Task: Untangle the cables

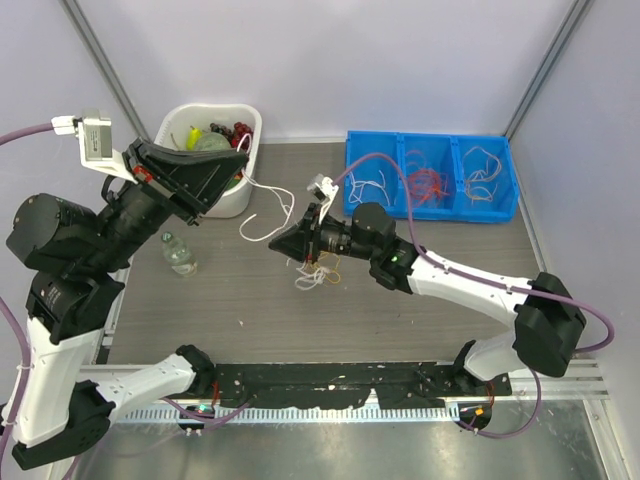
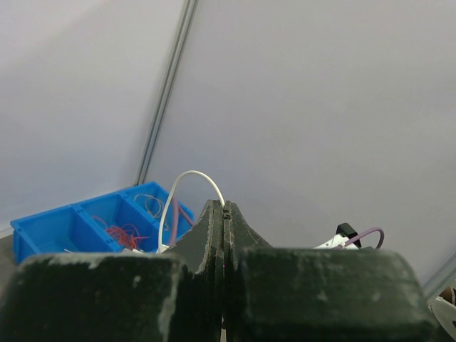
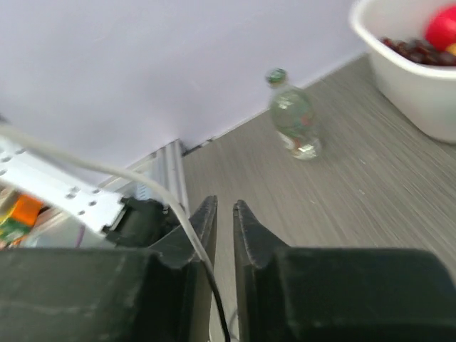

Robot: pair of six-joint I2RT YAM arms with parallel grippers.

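A white cable (image 1: pixel 268 205) hangs from my raised left gripper (image 1: pixel 243 148) by the white tub and loops down to my right gripper (image 1: pixel 278 243). In the left wrist view the left gripper (image 2: pixel 224 205) is shut, and the white cable (image 2: pixel 187 175) is pinched at its tips. In the right wrist view the right gripper (image 3: pixel 222 203) shows a narrow gap at its tips. The white cable (image 3: pixel 135 177) crosses its left finger and runs down into the gap. A small tangle (image 1: pixel 315 272) of white and yellow cables lies on the table just under the right gripper.
A blue three-compartment bin (image 1: pixel 430 136) at the back right holds sorted white and red cables. A white tub (image 1: pixel 205 108) of mixed items stands at the back left; it also shows in the right wrist view (image 3: pixel 406 78). A small clear bottle (image 1: pixel 180 254) stands on the left.
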